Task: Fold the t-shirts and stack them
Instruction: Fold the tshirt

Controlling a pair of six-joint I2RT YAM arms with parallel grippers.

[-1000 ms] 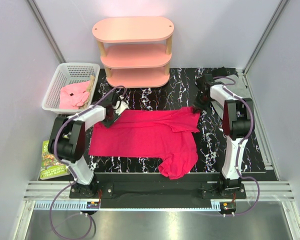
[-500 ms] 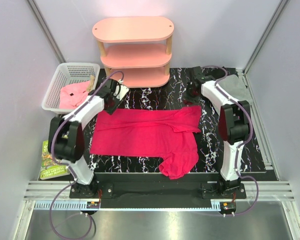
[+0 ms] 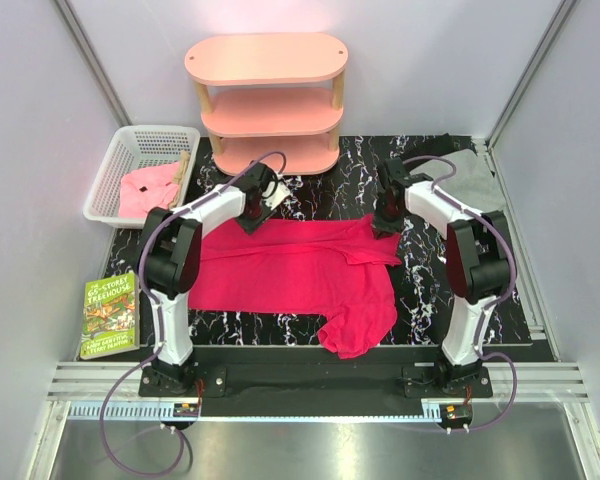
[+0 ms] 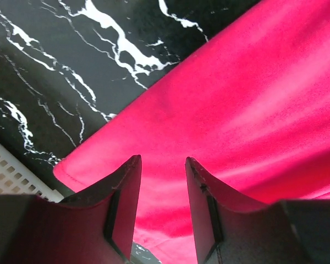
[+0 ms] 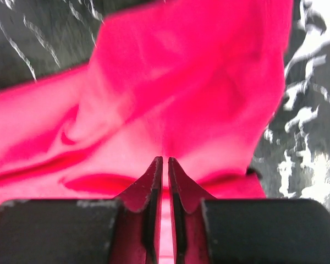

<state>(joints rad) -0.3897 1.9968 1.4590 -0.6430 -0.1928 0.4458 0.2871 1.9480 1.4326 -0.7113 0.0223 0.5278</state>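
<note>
The crimson-red t-shirt [image 3: 295, 270] lies spread on the black marble table, with one end bunched at the front edge [image 3: 358, 330]. The light grey t-shirt [image 3: 470, 178] lies at the back right. My left gripper [image 3: 263, 198] hovers over the red shirt's far left edge, jaws open with only cloth [image 4: 236, 104] below them [image 4: 162, 160]. My right gripper [image 3: 384, 215] is at the far right sleeve. In the right wrist view its jaws [image 5: 163, 159] are closed to a sliver, and the red cloth [image 5: 181, 82] puckers toward the tips.
A pink three-tier shelf [image 3: 267, 100] stands at the back. A white basket [image 3: 108, 175] holding pink cloth [image 3: 148, 190] is at the back left. A green book [image 3: 110, 315] lies off the table's left side.
The left gripper swung back and then right along the shirt's far edge. The right gripper shifted only a little, staying near the sleeve.
</note>
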